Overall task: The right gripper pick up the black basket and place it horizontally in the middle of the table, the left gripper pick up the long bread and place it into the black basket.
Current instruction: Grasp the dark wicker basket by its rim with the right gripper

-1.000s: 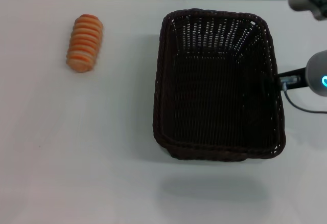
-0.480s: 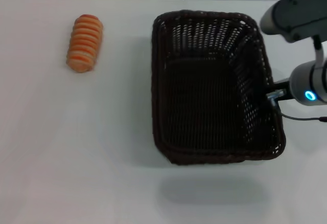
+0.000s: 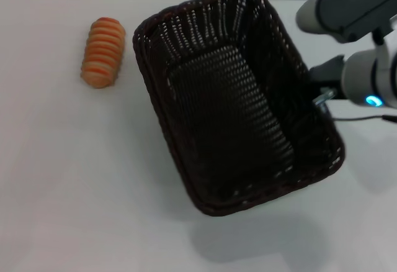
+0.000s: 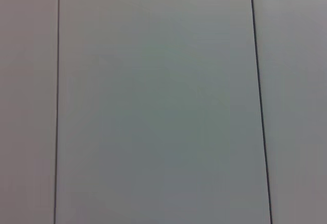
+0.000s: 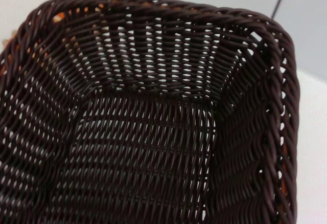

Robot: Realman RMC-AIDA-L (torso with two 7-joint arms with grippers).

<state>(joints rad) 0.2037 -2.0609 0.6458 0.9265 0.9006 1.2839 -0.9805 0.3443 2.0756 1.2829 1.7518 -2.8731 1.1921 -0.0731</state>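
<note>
The black basket hangs tilted above the white bench. Its long axis runs diagonally, from the corner near the long bread toward the right gripper, which holds the basket's right rim. The bread lies just left of the basket, its long axis pointing away from the robot. The left gripper is out of sight.

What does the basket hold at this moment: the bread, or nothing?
Nothing. The basket shows only bare weave inside; the bread lies on the table beside it.
</note>
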